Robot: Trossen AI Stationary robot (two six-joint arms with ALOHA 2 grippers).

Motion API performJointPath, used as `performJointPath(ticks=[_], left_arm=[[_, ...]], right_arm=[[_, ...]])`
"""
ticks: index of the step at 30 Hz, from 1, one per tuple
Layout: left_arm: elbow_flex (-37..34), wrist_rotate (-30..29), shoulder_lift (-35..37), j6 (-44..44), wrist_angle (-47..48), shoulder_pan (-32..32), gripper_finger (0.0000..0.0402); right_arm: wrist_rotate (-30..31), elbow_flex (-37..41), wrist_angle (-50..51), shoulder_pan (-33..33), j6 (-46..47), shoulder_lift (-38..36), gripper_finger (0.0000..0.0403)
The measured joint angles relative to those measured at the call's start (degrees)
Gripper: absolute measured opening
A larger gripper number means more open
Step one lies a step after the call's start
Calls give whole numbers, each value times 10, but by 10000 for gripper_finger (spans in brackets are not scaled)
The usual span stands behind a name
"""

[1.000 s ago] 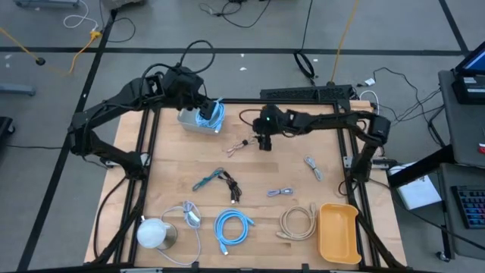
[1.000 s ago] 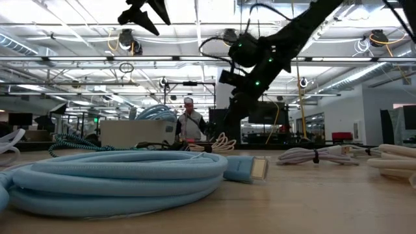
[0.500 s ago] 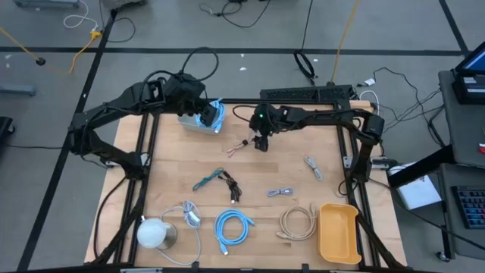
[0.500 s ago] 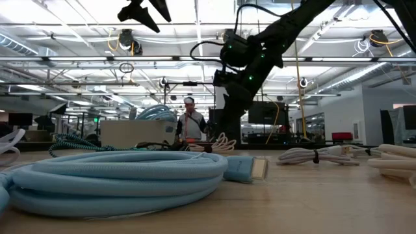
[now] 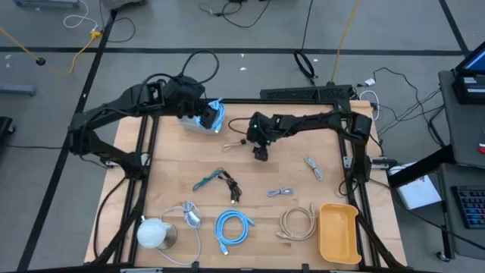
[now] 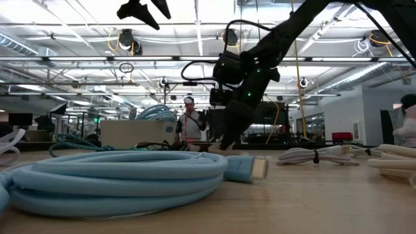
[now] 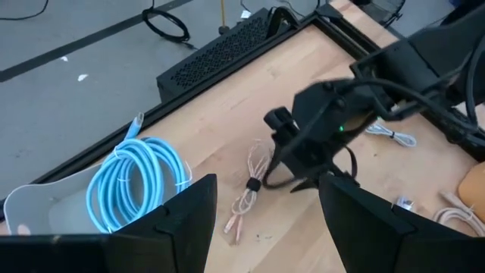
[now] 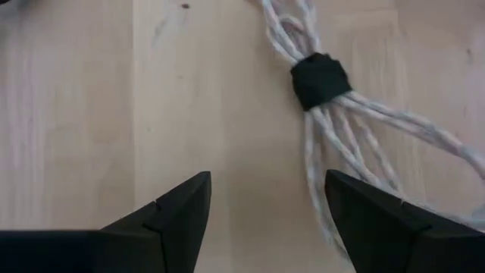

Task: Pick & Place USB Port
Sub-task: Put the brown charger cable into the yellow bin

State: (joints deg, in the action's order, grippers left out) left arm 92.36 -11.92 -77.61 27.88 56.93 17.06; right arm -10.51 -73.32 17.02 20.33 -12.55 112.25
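Now | right end effector [image 5: 260, 155] fingers apart | over thin pale bundled cable [image 8: 333, 129], black-banded | woodgrain table [image 5: 333, 178]

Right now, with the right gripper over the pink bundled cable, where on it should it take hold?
Probably at the black tie cinching the pink cable: there the strands pinch into one narrow waist, while they fan out loose on either side. The open right gripper could come straight down, fingers straddling the bundle across its length.

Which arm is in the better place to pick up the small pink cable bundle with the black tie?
The right. Its pincer is open just beside the pink cable bundle, whose black tie shows close ahead in the right wrist view. The left pincer is open over the white bin holding a blue cable.
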Motion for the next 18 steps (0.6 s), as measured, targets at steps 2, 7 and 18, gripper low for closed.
performJointPath(ticks=[2, 7, 18], left_arm=[[0, -2, 2, 4, 0, 0, 234], [0, -2, 1, 7, 0, -1, 234], [0, -2, 1, 7, 0, -5, 234]], right_arm=[[2, 0, -3, -4, -1, 0, 242], [16, 0, -5, -12, -4, 0, 176], [46, 0, -38, -35, -132, -37, 87]])
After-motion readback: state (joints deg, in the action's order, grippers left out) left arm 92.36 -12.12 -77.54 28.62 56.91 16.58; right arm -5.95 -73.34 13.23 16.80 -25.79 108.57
